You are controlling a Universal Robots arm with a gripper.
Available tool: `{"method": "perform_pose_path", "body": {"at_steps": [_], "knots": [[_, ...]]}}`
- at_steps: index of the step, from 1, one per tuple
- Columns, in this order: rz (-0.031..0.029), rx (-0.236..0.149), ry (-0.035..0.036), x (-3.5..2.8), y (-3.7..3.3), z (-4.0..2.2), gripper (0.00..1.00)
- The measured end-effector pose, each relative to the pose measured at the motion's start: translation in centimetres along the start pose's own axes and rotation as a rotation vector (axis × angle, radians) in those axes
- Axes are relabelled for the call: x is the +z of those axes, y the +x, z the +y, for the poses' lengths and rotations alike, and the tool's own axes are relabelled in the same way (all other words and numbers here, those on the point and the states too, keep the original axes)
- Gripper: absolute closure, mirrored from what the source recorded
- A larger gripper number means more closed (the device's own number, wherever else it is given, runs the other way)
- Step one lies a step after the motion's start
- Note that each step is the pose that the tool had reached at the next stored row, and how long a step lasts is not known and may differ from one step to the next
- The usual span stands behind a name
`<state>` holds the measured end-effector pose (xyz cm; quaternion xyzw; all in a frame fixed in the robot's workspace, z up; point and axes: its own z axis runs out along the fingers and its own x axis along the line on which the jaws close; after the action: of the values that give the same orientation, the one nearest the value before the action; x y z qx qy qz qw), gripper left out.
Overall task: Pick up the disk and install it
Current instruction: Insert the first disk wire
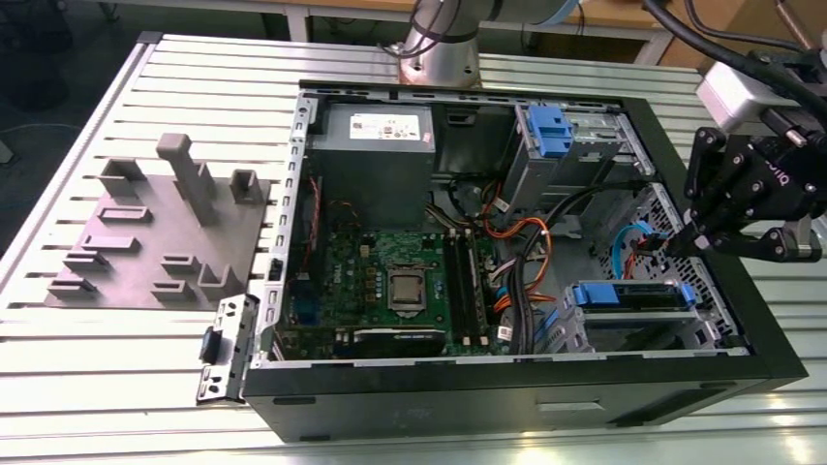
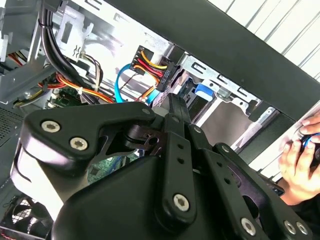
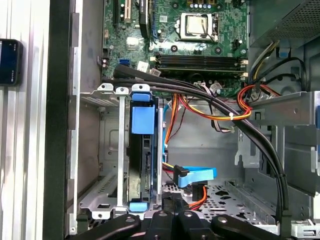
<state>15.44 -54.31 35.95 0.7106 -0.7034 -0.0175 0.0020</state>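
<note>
Black metal linkages of the gripper (image 1: 704,242) hang over the open computer case (image 1: 517,387) at the exterior view's right, just above the drive cage; the fingers are closed. It holds nothing that can be made out.

Just below it, in the first wrist view, the disk (image 3: 142,165), a flat metal hard drive in a blue plastic carrier frame, stands on edge in a slot of the silver drive cage (image 3: 107,150), its blue carrier tab at the slot's mouth. In the exterior view it shows as a blue-edged slab (image 1: 629,294) in the cage at the case's lower right corner. It appears seated in its bay, probably so that its connector side faces the loose blue data cable (image 3: 195,176) and the red-yellow-black power lead (image 2: 155,64) lying near it.

Farther in lies the green motherboard (image 1: 387,281), with the grey power-supply box (image 1: 375,131) beyond. A grey moulded fixture (image 1: 162,232) rests on the slatted aluminium surface (image 1: 77,320), close beside the case. A person's hand (image 2: 300,155) is beside the case in the second wrist view.
</note>
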Motion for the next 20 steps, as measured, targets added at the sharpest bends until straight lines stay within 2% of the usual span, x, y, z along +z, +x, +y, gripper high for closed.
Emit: {"method": "perform_pose_path", "body": {"at_steps": [4, 5, 6, 7, 12, 14, 16, 17, 20], "knots": [[0.0019, 0.0, -0.0059, 0.0, -0.2, -0.18, 0.89], [0.0022, 0.0, -0.0077, 0.01, -0.33, -0.25, 0.83], [0.0026, 0.0, -0.0092, 0.02, -0.46, -0.32, 0.83], [0.0027, 0.0, -0.0105, 0.03, -0.6, -0.38, 0.76], [0.0048, 0.0, -0.0164, 0.2, -1.24, -0.68, 0.76], [0.0098, 0.001, -0.0167, 0.35, -1.31, -0.74, 0.76], [0.0205, 0.001, -0.0168, 0.48, -1.37, -0.81, 0.75], [0.0249, 0.001, -0.0169, 0.56, -1.42, -0.84, 0.69], [0.0331, 0.001, -0.0175, 0.78, -1.58, -0.97, 0.69]]}}
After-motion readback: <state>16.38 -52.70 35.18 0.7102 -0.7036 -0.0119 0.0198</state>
